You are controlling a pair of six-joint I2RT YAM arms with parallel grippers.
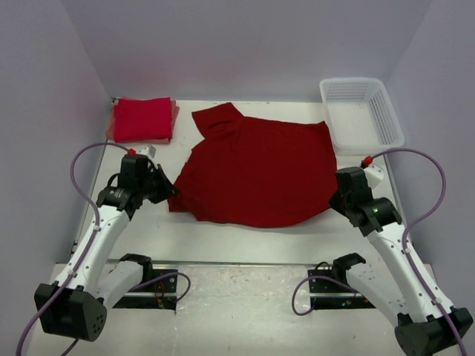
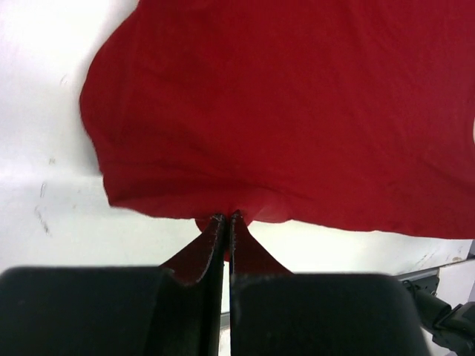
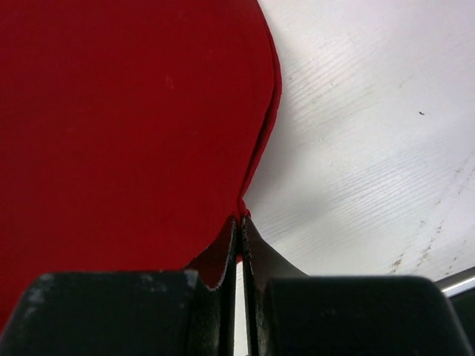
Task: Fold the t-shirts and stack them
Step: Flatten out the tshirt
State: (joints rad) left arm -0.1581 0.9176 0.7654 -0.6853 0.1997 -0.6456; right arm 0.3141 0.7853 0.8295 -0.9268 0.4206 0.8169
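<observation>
The left gripper (image 2: 226, 219) is closed tight on the edge of the crimson t-shirt (image 1: 256, 174), which spreads flat beyond its fingertips. The right gripper (image 3: 239, 219) pinches the opposite edge, with cloth left of its fingers and bare table (image 3: 356, 133) to their right. A folded t-shirt (image 1: 142, 119) lies well beyond the left fingers.

I am pinching the near edge of the shirt (image 2: 297, 111) between my jaws, which are pressing together with only a sliver of red cloth between their tips. The cloth is bunching into a small pucker right where I am gripping it. The shirt is spreading away from me, filling most of the upper view, its left edge curving round on the white table (image 2: 52, 215). A few faint dark marks (image 2: 42, 211) are showing on the table to the left. At the lower right, a black fitting (image 2: 445, 326) is peeking in, too blurred to make out.
</observation>
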